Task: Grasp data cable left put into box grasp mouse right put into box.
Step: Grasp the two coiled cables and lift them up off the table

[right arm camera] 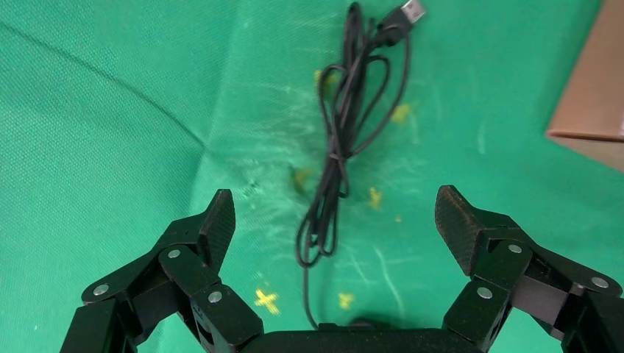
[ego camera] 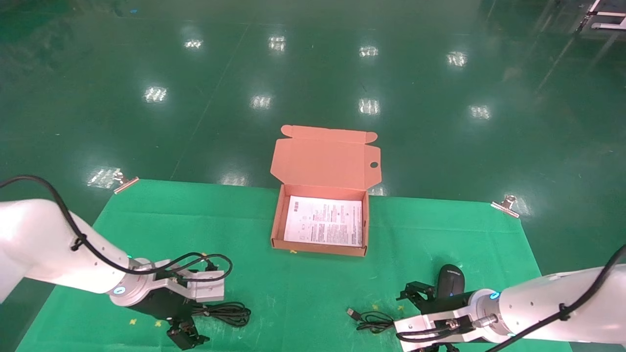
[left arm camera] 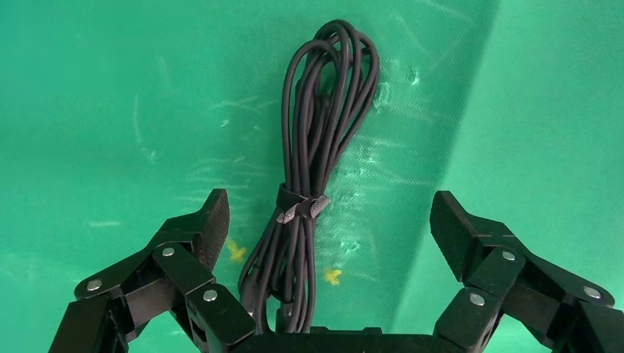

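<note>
— So, where was the left gripper [left arm camera: 329,224] when you paused?

— I had it low over the green cloth [ego camera: 303,293] on my left side, fingers spread wide apart and gripping nothing. From its wrist camera the data cable [left arm camera: 313,169] lay straight out ahead of it, running between the two open fingers, a long bundle of black loops cinched by a small strap around the middle. I couldn't tell whether the fingertips touched the cloth.

— And the right one?

— I saw the right gripper [right arm camera: 335,220] just as wide open, also empty, low over the cloth on the right. The mouse's cord [right arm camera: 346,140] trailed away in front of it between the fingers, its USB plug [right arm camera: 412,10] at the far end. In the head view the mouse [ego camera: 450,279] sat just beside that gripper, on the side toward the box.

— The box?

— The cardboard box [ego camera: 320,247] stood beyond both grippers, roughly midway between them and well apart from each, lid flap [ego camera: 323,159] tipped back, with only the white printed sheet [ego camera: 324,221] inside.
</note>
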Available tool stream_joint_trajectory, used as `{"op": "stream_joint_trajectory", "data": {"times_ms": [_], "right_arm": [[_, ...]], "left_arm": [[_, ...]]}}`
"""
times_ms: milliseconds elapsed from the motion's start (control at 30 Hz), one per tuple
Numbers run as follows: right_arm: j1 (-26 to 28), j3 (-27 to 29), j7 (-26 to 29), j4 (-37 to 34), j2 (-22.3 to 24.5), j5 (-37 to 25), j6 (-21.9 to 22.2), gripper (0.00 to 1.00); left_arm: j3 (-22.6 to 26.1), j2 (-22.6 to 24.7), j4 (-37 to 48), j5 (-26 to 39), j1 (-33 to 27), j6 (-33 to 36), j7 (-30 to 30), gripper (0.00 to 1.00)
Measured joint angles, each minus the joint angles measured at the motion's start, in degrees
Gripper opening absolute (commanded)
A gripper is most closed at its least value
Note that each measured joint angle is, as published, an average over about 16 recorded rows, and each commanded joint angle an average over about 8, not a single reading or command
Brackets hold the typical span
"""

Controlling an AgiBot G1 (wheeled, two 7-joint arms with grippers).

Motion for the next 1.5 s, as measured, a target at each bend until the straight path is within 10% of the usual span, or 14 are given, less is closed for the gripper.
{"op": "stream_joint_trajectory", "data": {"times_ms": [133, 300, 400, 1500], "right_arm": [[-0.27, -0.09, -1.41, -2.94, -1.28, -0.28, 1.81, 0.93], [-0.53, -0.09, -2.55, -5.64, -2.38, -0.54, 3.68, 0.3], [-0.66, -0.07, -2.93, -6.55, -2.74, -0.6, 4.39, 0.0], [-0.65, -0.01, -3.0, -6.45, -2.71, -0.47, 4.23, 0.0]], "left_arm": [[-0.1, 1.15, 3.7, -0.14, -0.19, -1.28, 1.92, 0.6], [-0.27, 2.04, 7.08, -0.34, -0.35, -2.51, 3.6, 0.01], [-0.37, 2.31, 8.27, -0.43, -0.4, -3.01, 4.13, 0.0], [-0.4, 2.29, 8.12, -0.45, -0.42, -3.02, 4.14, 0.0]]}}
